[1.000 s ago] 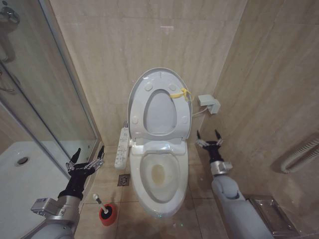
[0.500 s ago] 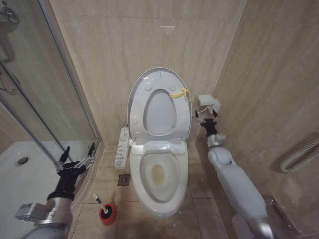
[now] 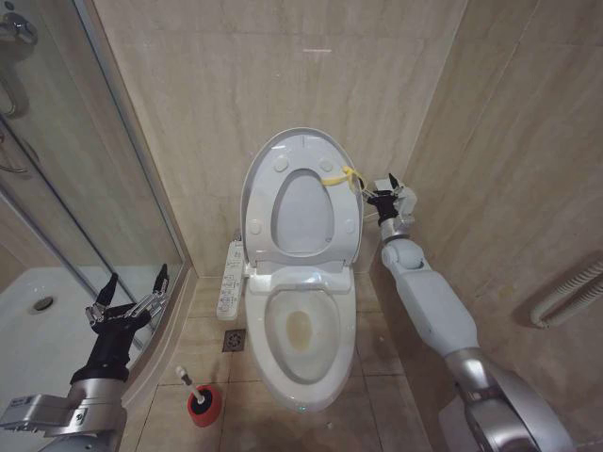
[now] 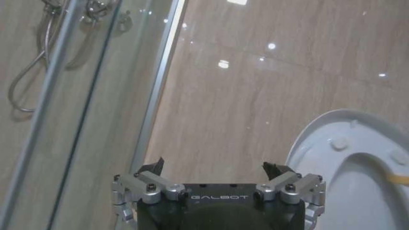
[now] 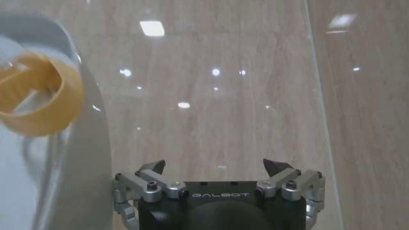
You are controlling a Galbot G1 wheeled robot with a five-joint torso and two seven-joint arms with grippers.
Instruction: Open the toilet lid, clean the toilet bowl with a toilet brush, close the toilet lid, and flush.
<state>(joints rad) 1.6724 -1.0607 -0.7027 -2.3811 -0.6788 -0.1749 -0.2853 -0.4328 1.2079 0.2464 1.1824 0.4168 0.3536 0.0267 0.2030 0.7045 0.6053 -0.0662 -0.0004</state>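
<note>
**Right gripper beside the raised lid's yellow tie, left gripper by the shower glass**

At the far left, the white curved shower tray (image 3: 38, 330) sits behind the glass shower screen with its metal frame (image 3: 122, 169). The left gripper (image 3: 127, 303) hangs low just in front of that frame, its fingers spread apart and holding nothing; in the left wrist view the left gripper's (image 4: 217, 168) fingertips stand well apart against the beige tiled wall (image 4: 255, 96).

On the floor near the left arm stands the squat red cup-shaped holder (image 3: 203, 403), with the small toilet brush (image 3: 187, 381), thin white handle up, resting in it, well apart from both grippers.

In the middle, the white ceramic oval toilet bowl (image 3: 300, 330) lies open, a yellowish stain at its bottom. The large glossy white oval toilet lid (image 3: 303, 202) stands upright against the back wall together with the ring-shaped seat with round bumpers (image 3: 283, 162). A small yellow tie (image 3: 341, 177) hangs at the lid's right edge.

The right gripper (image 3: 382, 190) is raised just beside that edge, near the tie, in front of a small white wall box (image 3: 403, 198). Its jaws are spread and empty; in the right wrist view the tie (image 5: 38, 100) sits off to one side of the right gripper's (image 5: 217, 167) fingertips, not between them.
</note>
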